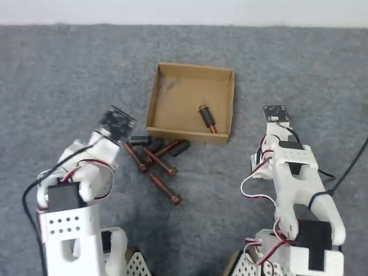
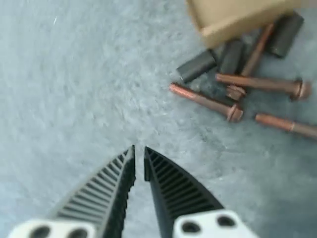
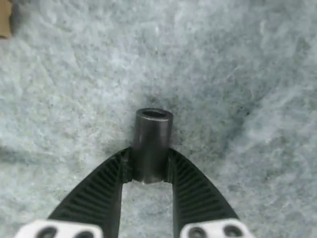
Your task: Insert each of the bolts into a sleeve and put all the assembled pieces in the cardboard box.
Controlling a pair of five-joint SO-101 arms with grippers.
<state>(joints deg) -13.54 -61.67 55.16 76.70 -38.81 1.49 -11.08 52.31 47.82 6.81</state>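
The cardboard box (image 1: 221,77) lies open at mid table, with one bolt in a sleeve (image 1: 206,118) inside it. Just in front of the box are loose copper bolts (image 1: 160,162) and black sleeves (image 1: 139,140). In the left wrist view, my left gripper (image 2: 139,152) is shut with nothing in it, over bare carpet short of a bolt (image 2: 205,101) and a sleeve (image 2: 196,66). My right gripper (image 3: 148,166) is shut on a black sleeve (image 3: 152,141), held upright on the carpet right of the box.
Grey carpet covers the table. The left arm (image 1: 95,155) stands at the front left, close to the pile of parts. To the right of the box stands the right arm (image 1: 293,167), and a black cable (image 1: 351,164) runs off at the right edge.
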